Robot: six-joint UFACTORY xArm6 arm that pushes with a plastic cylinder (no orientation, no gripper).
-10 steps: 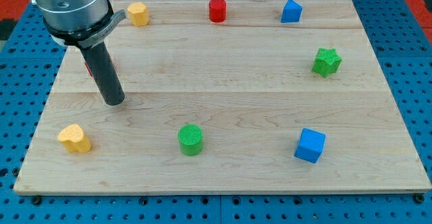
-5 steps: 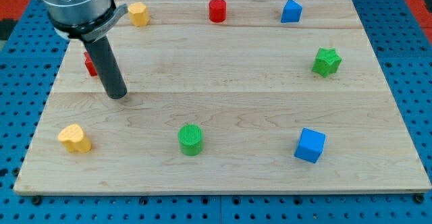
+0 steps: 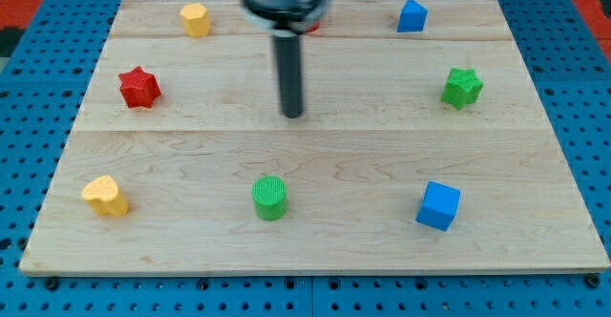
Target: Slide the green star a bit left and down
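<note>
The green star (image 3: 462, 87) lies near the board's right edge, in the upper half. My tip (image 3: 293, 115) rests on the wood near the board's middle, well to the left of the green star and slightly lower in the view. Nothing touches the star. The rod rises from the tip to the arm's grey body at the view's top, which mostly hides the red cylinder (image 3: 315, 25).
A blue block (image 3: 411, 15) sits at top right, a yellow block (image 3: 195, 19) at top left, a red star (image 3: 139, 87) at left. Along the bottom lie a yellow block (image 3: 105, 196), a green cylinder (image 3: 270, 198) and a blue cube (image 3: 438, 205).
My tip has moved far to the right, from beside the red star to the board's middle. The red star is now uncovered. No block has moved.
</note>
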